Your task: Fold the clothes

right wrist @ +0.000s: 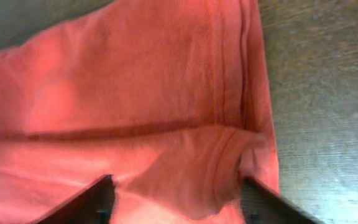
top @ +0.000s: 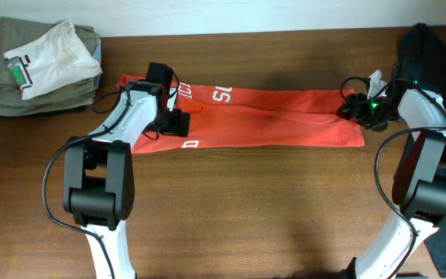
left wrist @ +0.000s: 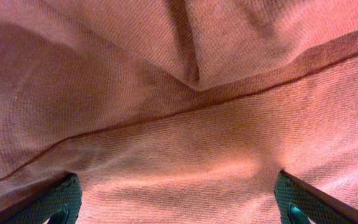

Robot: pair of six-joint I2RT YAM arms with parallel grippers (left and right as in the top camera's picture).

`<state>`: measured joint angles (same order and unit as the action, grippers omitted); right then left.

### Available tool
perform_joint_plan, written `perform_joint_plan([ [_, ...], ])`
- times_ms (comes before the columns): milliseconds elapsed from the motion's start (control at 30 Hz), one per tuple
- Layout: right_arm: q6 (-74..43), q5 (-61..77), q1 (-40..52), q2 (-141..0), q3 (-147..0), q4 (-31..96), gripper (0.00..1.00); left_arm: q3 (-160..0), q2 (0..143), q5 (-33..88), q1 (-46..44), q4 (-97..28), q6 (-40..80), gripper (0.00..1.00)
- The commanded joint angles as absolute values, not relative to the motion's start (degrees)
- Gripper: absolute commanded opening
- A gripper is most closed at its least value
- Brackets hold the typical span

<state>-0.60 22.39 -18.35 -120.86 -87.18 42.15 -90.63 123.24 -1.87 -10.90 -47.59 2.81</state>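
- Overhead: red-orange T-shirt (top: 285,116) lies on the table (top: 246,201) as a long, narrow band running left to right. It looks already folded lengthwise.
- One arm is at each end, probably so both short ends can be taken together for the next fold across.
- Left claw (top: 178,122) is over the sleeve end with its fingers spread wide. Left wrist view shows the fingertips (left wrist: 64,199) low over the cloth on the same side of a seam, with nothing pinched.
- Right claw (top: 353,108) is at the hem end. Right wrist view shows its fingers (right wrist: 98,199) partly apart with a raised pucker of hem between them. I can't tell whether they actually bite on it.
- Lettering is white block print near the left end, with only fragments showing: an "S" shape (top: 221,95) and a boxy "O"-like character (top: 190,144). No whole word is readable.
- Off to the side, a white tee (top: 49,58) with a green-and-black mark sits on olive folded pieces (top: 22,97). A dark garment (top: 432,46) is at the far right.
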Motion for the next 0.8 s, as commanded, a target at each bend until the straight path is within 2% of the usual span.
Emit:
perform_joint_plan([
  [0,-2.17,23.35,-17.56,-123.55,-87.66,40.51,0.55,-90.78,123.11,-1.21,-10.7,-47.62,2.74,0.99],
  [133,-2.55,23.09,-16.88,-123.52,-88.12,38.04,0.37,-90.78,123.11,-1.21,-10.7,-47.64,2.74,0.99],
  [200,-4.54,20.82,-16.93,-123.52,-88.75,37.45,0.33,-90.78,123.11,-1.21,-10.7,-47.64,2.74,0.99],
  [400,-6.63,16.56,-16.93,-123.52,-90.45,36.84,0.31,-90.78,123.11,-1.21,-10.7,-47.64,2.74,0.99],
  [500,-9.37,11.44,-16.93,-123.52,-90.45,35.77,0.11,-90.78,123.11,-1.21,-10.7,-47.64,2.74,0.99],
  [567,-10.22,9.54,-16.95,-123.52,-90.45,34.98,0.09,-90.78,123.11,-1.21,-10.7,-47.64,2.74,0.99],
  [600,-10.2,9.13,-16.93,-123.52,-90.45,34.52,0.11,-90.78,123.11,-1.21,-10.7,-47.64,2.74,0.99],
  [633,-10.22,8.84,-16.93,-123.52,-90.45,34.2,0.18,-90.78,123.11,-1.21,-10.7,-47.64,2.74,0.99],
  [667,-10.2,8.67,-16.93,-123.52,-90.54,34.2,0.33,-90.78,123.11,-1.19,-10.7,-47.66,2.74,0.99],
  [700,-10.2,8.27,-16.95,-123.52,-90.78,34.5,0.73,-90.78,123.11,-1.19,-10.7,-47.66,2.74,0.99],
  [733,-10.17,7.81,-16.93,-123.52,-91.29,35.2,0.99,-90.78,123.11,-1.19,-10.7,-47.66,2.74,0.99],
  [767,-10.15,7.55,-16.95,-123.48,-92.09,36.32,0.99,-90.78,123.11,-1.19,-10.7,-47.68,2.74,0.99],
])
